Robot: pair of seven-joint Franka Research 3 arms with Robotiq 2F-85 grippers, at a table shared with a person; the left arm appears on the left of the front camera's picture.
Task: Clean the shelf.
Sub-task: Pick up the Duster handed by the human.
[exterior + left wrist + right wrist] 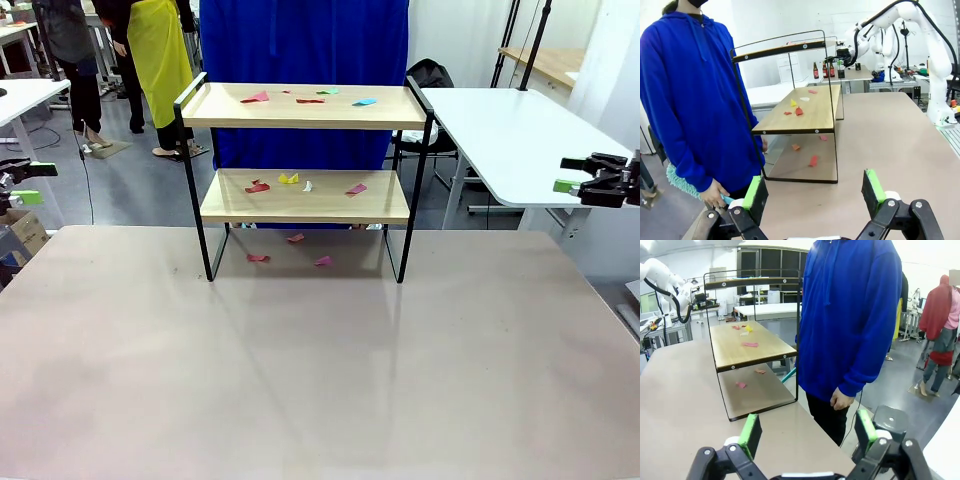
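Observation:
The shelf [305, 196] stands at the far middle of the table, two light wood boards in a thin black frame. Small coloured paper scraps [288, 179] lie on both boards and on the table under it. My left gripper [35, 183] hangs open at the far left edge, well clear of the shelf; my right gripper [568, 174] hangs open at the far right. In the left wrist view the open gripper [815, 192] faces the shelf [805, 112] end-on. In the right wrist view the open gripper [807, 432] faces the shelf's [747, 345] other end. Both hold nothing.
A person in a blue hoodie [690, 90] stands right behind the shelf, one hand holding a teal fluffy duster [682, 182]. The grey table [320, 380] is bare in front of the shelf. A white table [520, 140] stands at the back right.

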